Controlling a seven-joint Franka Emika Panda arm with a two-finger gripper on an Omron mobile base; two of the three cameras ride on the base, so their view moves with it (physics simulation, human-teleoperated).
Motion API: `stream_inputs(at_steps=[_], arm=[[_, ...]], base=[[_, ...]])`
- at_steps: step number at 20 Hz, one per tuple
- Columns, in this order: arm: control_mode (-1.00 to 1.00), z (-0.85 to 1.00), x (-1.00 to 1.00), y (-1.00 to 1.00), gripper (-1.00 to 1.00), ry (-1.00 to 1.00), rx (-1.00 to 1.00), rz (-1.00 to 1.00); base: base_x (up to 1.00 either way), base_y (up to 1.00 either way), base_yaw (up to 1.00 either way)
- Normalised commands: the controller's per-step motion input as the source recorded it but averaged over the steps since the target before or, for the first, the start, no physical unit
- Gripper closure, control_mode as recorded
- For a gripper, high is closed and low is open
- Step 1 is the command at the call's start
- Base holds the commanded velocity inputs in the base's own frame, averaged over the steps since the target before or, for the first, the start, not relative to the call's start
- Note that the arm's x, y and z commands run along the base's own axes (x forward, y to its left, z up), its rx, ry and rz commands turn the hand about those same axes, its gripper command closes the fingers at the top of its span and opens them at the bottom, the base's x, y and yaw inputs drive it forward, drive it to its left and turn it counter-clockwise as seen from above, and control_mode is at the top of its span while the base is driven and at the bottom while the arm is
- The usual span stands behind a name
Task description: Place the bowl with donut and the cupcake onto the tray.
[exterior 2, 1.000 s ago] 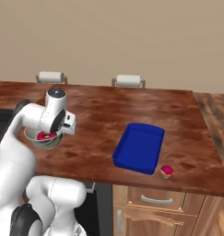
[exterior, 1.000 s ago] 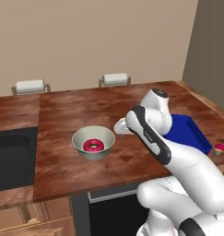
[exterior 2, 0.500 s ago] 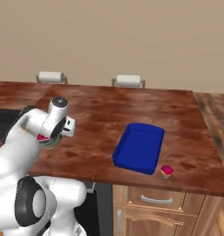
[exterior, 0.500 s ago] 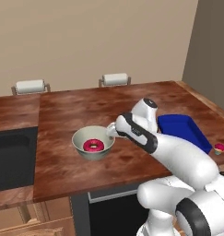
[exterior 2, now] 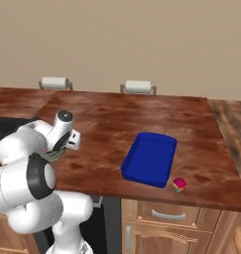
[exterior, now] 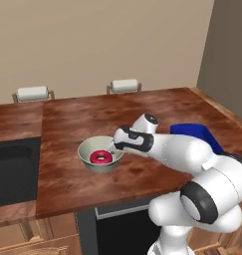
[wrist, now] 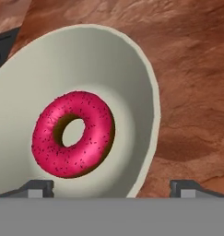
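Gripper [wrist: 112, 186] open, fingers either side of bowl [exterior: 100, 154] rim, holding nothing | donut [wrist: 73, 134] inside bowl on counter [exterior: 92, 119] | risk: thin rim slips, bowl tips, donut rolls out

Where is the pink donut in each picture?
Left base view: the donut lies in the bowl, left of centre, just left of the claw.
Right base view: the arm covers that spot; I can't make out the donut, just a sliver of the bowl at the left.
Hand view: the donut sits left of centre inside the bowl.
Shared landmark: the bowl on the brown counter.
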Motion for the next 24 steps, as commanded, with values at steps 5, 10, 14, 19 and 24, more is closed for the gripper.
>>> stream_inputs(at_steps=[5,10,14,19,24], arm=[[-1.00,-0.10,0.10,0.01,-1.00,0.03,0.00,0.00],[-1.00,0.00,0.00,0.00,1.00,0.02,0.00,0.00],[-1.00,0.09,0.04,0.00,1.00,0.00,0.00,-0.03],[-1.00,0.36,0.14,0.00,1.00,0.00,0.00,-0.10],[-1.00,0.60,0.08,-0.18,1.00,0.00,0.00,-0.14]], base=[[0.00,0.00,0.00],[0.00,0.00,0.00],[0.00,0.00,0.00],[0.00,0.00,0.00],[0.00,0.00,0.00]])
